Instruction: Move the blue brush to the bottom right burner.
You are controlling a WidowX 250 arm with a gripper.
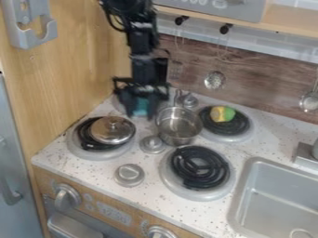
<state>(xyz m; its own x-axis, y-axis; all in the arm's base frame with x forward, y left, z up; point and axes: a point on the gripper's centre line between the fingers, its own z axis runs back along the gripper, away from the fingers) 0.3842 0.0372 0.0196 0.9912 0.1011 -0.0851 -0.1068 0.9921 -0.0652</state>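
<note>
At eleven o'clock, above the bench (273, 139), the fingers (129, 103) stand apart around the blue brush (142, 107), though whether they grasp it I cannot tell.

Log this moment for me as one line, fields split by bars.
end effector: back left, behind silver lid | blue-green item, likely brush: at end effector, grip unclear | bottom right burner: brush not there | status: move unfinished

Gripper (142, 113): black; brush (142, 106), visible part: teal-blue. Bottom right burner (169, 179): black coil, silver-grey surround; pot (177, 132) silver, small toy (221, 114) yellow and green. Counter (93, 169) off-white with dark speckles, side panel (74, 69) tan with wood grain, backsplash (261, 86) brown-grey with streaked grain, sink (276, 197) plain light grey.
</note>
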